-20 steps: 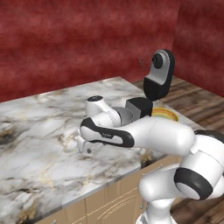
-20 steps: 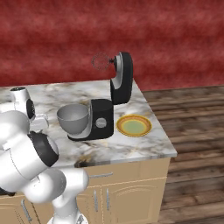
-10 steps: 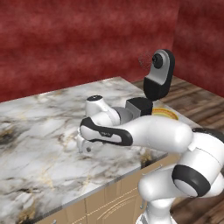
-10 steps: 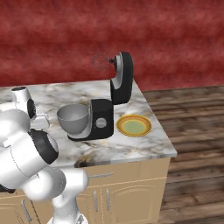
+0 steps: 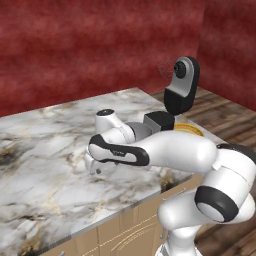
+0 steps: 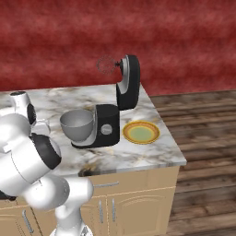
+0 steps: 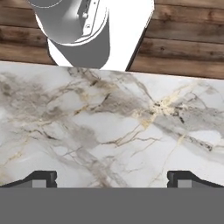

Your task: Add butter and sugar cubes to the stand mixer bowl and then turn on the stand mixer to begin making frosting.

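Marble counter [image 5: 45,150] is running under a red wall, wood floor off to the side. Stand mixer [image 6: 115,115] is sitting near the counter's end with its head tilted up and back, whisk in the air. Stand mixer bowl [image 6: 77,125] is seated on the mixer base, looking empty from the right base view. Yellow-rimmed plate [image 6: 141,132] is lying just beside the mixer; whether butter is on it I cannot tell. Sugar cubes are too small to make out.

Gripper [image 7: 112,179] is hanging low over bare marble, jaws spread fully apart, holding nothing; the hand view is looking down at veined stone between the two tips. Arm is folding forward and across the counter, elbow bent, forearm roughly level, wrist pointing down, well apart from the bowl.

Judging the step: still going for the first ingredient. To do it well, it should be locating the item first, coming straight down with the tips straddling it, closing only once centred, then lifting clear of the bowl rim and the raised head before releasing.
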Robot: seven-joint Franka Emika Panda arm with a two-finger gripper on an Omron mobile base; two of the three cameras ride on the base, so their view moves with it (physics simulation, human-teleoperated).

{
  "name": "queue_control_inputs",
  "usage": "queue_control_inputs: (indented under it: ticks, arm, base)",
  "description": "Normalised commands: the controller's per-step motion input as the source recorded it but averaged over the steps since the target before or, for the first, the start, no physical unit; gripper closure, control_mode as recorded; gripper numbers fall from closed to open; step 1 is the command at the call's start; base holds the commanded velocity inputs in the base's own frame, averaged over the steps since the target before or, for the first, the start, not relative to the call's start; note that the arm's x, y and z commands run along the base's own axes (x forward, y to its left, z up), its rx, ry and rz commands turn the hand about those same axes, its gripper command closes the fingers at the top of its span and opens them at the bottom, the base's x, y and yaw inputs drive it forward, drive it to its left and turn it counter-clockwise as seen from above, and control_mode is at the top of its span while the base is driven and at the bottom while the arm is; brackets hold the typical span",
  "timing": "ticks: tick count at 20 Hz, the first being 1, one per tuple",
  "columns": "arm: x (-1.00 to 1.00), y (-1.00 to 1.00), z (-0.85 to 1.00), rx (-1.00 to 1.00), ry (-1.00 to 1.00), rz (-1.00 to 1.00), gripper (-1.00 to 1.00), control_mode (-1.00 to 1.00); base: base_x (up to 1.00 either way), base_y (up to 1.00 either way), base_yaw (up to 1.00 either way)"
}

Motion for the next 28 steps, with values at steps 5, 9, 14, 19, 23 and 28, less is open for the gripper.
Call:
queue_control_inputs:
  ticks: [5, 9, 14, 19, 23, 28]
  arm:
    - [0.04, 0.11, -0.05, 0.00, 0.00, -0.02, -1.00, -1.00]
    - [0.07, 0.12, -0.09, 0.00, 0.00, -0.01, -1.00, -1.00]
    - [0.08, 0.13, -0.13, 0.00, 0.00, 0.00, -1.00, -1.00]
    - [0.11, 0.09, -0.10, 0.00, 0.00, -0.01, -1.00, -1.00]
    - [0.14, 0.07, -0.08, 0.00, 0.00, -0.02, -1.00, -1.00]
    - [0.12, 0.06, -0.08, 0.00, 0.00, -0.02, -1.00, -1.00]
  base:
    - [0.00, 0.00, 0.00]
    - [0.00, 0.00, 0.00]
    - [0.00, 0.00, 0.00]
    - [0.00, 0.00, 0.00]
    - [0.00, 0.00, 0.00]
    - [0.00, 0.00, 0.00]
